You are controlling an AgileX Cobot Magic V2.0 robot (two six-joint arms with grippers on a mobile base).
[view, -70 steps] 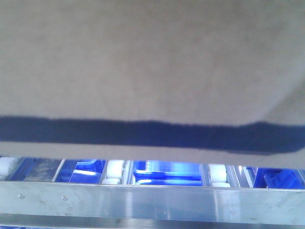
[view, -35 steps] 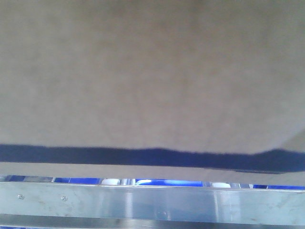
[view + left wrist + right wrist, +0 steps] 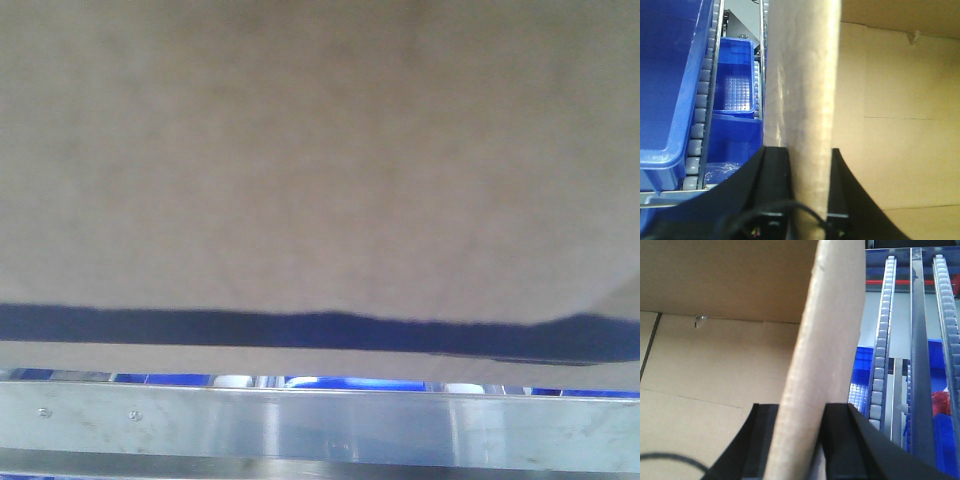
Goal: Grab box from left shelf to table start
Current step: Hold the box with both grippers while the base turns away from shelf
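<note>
Filling almost the whole front view, the cardboard box (image 3: 320,150) now hides the blue bins and white rollers that showed beneath it a second ago. Only a thin blue sliver is left above the metal front rail of the left shelf (image 3: 320,420). Over the last half-second the picture barely shifts. I read this as the box having come close against the camera and then slowed: the draw-out from the rack looks well along, while the carry to the counter is not yet begun. I cannot tell whether the box's bottom rests on anything.

A blue bin (image 3: 735,85) sits deeper in the rack, beside the box's left wall. Roller tracks (image 3: 882,340) run just beside its right wall.

My left hand (image 3: 805,152) pinches the left wall, one black finger outside and one inside the open carton. My right hand (image 3: 800,407) pinches the opposite wall the same way. Thin cardboard may flex, so I would keep both arms level.
</note>
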